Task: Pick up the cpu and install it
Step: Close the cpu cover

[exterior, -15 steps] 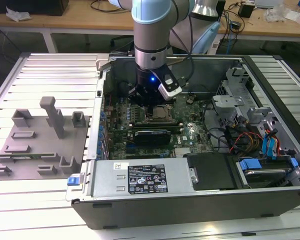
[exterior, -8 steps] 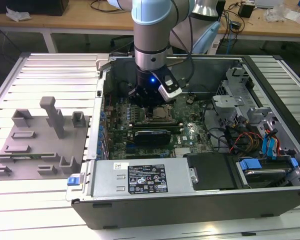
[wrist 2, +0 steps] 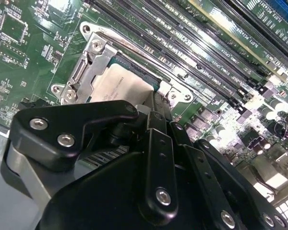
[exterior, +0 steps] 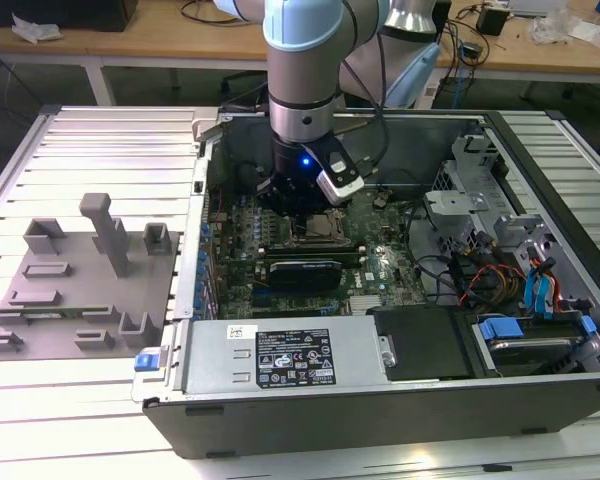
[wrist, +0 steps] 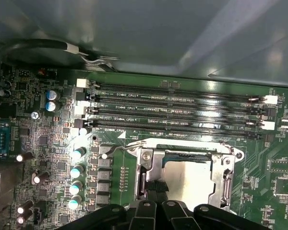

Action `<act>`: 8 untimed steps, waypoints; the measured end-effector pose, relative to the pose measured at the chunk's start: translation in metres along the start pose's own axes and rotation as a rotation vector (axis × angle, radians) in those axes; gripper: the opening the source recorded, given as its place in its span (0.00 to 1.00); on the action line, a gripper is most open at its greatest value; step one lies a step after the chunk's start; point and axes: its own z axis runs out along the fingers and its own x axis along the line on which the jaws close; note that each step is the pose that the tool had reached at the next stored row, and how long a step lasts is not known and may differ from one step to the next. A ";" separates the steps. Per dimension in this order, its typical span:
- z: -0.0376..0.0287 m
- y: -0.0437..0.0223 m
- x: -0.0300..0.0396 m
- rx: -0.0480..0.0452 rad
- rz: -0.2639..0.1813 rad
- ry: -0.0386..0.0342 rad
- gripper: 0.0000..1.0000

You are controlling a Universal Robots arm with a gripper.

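Silvery square cpu within the metal socket frame, partly hidden by the black hand lowered over it; grip cannot be told.

In both wrist views the cpu is a small, flat, square chip with a silvery-white metal top. It lies level inside the metal socket frame on the green motherboard, its near edge hidden.
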 end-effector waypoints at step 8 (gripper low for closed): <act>-0.0046 -0.0004 -0.0001 0.0011 0.000 0.0002 0.11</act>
